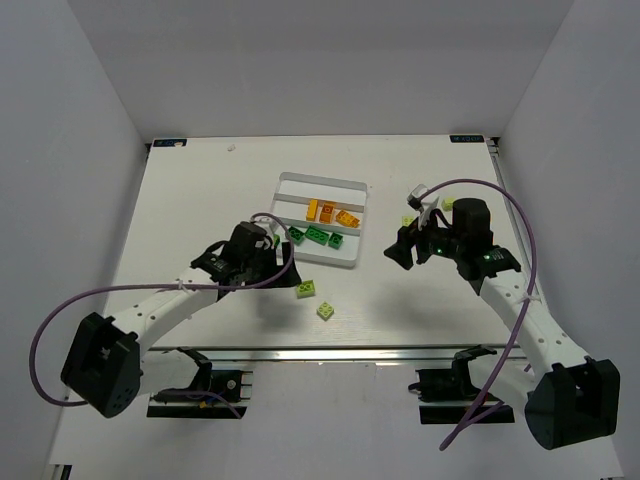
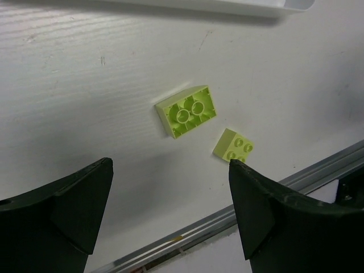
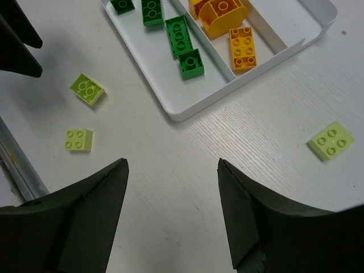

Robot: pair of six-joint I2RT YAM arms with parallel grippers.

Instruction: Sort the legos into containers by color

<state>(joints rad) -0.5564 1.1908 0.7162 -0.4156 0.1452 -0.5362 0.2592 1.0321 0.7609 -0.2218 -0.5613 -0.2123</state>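
Well, the pale green brick [image 2: 186,112] lies upside down on the worktop [image 2: 85,85], near the white tray [image 3: 152,54], with a smaller brick [image 2: 234,145] just beside it. It looks light, hard and slippery, so pinch its flat sides. The left claw [image 2: 170,185] and right claw [image 3: 172,173] gape wide, holding nothing.

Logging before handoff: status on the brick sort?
Left gripper open, empty; right gripper open, empty. Green bricks and orange bricks in tray, separate compartments. Four pale bricks loose on table: two by left, two by right. Nothing blocking them.
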